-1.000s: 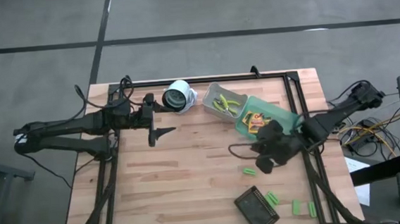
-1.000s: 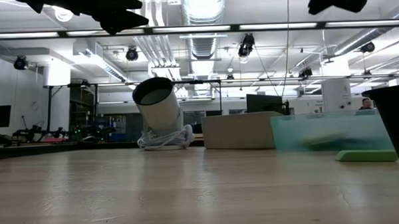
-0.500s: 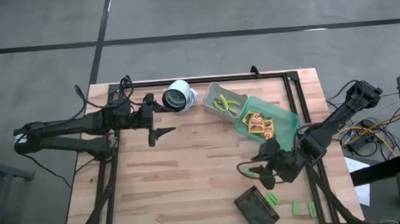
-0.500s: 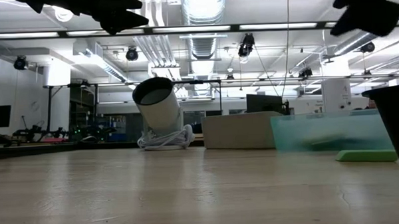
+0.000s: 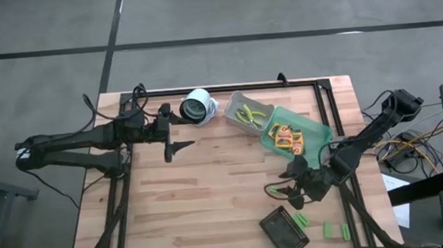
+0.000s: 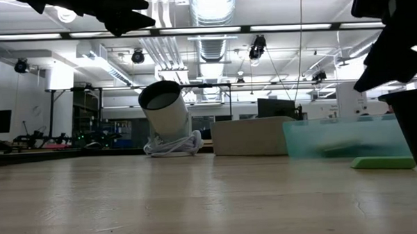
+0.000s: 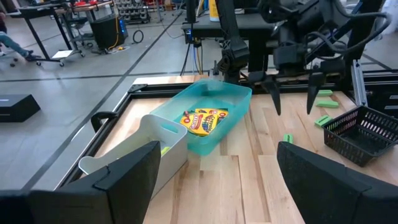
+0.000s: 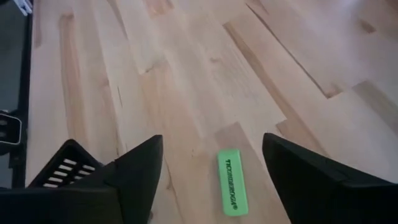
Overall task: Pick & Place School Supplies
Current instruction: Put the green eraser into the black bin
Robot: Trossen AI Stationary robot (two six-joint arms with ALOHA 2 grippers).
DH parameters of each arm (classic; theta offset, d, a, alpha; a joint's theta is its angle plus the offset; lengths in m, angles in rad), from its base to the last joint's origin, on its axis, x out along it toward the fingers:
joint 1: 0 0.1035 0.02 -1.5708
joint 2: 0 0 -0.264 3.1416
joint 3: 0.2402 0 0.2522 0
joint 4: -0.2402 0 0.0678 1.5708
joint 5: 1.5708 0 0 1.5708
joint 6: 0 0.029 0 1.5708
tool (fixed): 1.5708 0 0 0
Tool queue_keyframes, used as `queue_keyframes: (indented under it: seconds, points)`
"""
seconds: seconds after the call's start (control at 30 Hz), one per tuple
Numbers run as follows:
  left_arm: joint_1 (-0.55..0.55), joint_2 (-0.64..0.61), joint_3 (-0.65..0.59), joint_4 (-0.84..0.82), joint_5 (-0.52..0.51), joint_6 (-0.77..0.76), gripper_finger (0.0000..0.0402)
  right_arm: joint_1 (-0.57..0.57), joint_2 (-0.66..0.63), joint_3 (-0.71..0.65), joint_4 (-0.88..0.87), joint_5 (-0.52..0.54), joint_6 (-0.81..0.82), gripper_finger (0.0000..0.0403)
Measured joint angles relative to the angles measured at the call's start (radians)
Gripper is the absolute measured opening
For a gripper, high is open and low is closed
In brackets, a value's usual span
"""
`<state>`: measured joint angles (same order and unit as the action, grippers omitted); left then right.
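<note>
Wood table, plastic things

The table (image 5: 210,187) is smooth pale wood; the bin (image 7: 214,118) translucent glossy plastic; the block (image 8: 229,190) matt green.

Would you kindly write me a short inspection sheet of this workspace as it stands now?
Surface: wooden table, bare in the middle.
Job's things: yellow packs in the green bin; yellow-handled tools in the grey bin; a green block under the right pincer, others near the dark tray.
Clutter: white camera.
Grippers: right pincer open above a block; left pincer open, waiting.
Cables: bundle off the right edge.
Surroundings: workshop, nothing seen encroaching.
</note>
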<state>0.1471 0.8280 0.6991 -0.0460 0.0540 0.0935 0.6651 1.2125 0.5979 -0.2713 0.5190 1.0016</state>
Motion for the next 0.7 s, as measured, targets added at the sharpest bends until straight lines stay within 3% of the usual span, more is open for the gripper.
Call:
queue_keyframes:
  seconds: [0.4, 0.7]
  points:
    - [0.000, 0.000, 0.000, 0.000, 0.000, 0.000, 0.0328, 0.000, 0.015, -0.116, 0.163, -0.003, 0.021, 0.0240]
    - [0.000, 0.000, 0.000, 0.000, 0.000, 0.000, 0.0328, 0.003, 0.207, -0.078, 0.207, -0.101, -0.041, 0.0237]
